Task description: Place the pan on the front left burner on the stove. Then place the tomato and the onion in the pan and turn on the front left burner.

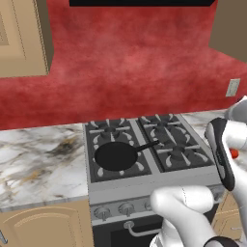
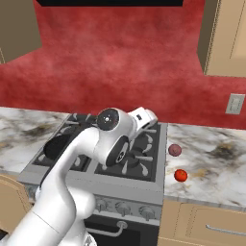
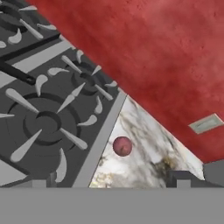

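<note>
1. Left base view: we see the pan (image 1: 116,156) on the front left burner at centre frame, handle running up-right; the arm is folded at lower right.
2. Right base view: the onion (image 2: 175,150) and tomato (image 2: 180,175) lie on the surface (image 2: 211,163), right of the stove (image 2: 139,166); the elbow is raised, the wrist reaching right.
3. Hand view: the onion sits low centre, between the end effector (image 3: 111,180) tips, which stand wide open and empty.
</note>
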Robot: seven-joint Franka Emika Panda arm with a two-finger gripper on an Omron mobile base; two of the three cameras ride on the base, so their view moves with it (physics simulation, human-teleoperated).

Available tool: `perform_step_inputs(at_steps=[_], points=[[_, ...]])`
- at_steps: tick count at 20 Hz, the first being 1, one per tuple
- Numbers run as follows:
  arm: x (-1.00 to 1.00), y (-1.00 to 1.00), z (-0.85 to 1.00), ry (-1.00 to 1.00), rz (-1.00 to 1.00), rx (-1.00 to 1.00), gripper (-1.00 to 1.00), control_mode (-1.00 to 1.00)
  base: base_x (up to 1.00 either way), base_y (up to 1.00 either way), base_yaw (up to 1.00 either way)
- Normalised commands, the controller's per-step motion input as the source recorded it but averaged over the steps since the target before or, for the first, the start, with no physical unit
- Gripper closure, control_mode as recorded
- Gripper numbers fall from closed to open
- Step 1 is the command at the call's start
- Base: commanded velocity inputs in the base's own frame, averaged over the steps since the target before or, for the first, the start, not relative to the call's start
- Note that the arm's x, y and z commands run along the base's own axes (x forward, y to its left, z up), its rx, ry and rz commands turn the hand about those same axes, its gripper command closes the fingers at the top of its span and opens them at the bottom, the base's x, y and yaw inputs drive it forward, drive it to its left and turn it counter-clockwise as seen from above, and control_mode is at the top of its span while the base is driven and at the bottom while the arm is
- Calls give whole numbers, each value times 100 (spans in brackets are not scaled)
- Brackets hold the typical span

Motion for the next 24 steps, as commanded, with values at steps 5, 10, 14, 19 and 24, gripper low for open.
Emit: perform_step_inputs(at_steps=[5, 10, 14, 19, 24], points=[[7, -24, 0, 8, -21, 15, -100, -100, 0, 0, 0], [2, -24, 0, 5, -14, 18, -100, -100, 0, 0, 0], [4, -14, 0, 4, -15, 19, -100, -100, 0, 0, 0], [10, -3, -1, 0, -19, 13, -100, -100, 0, 0, 0], [15, 0, -24, 0, -18, 6, -100, -100, 0, 0, 0]])
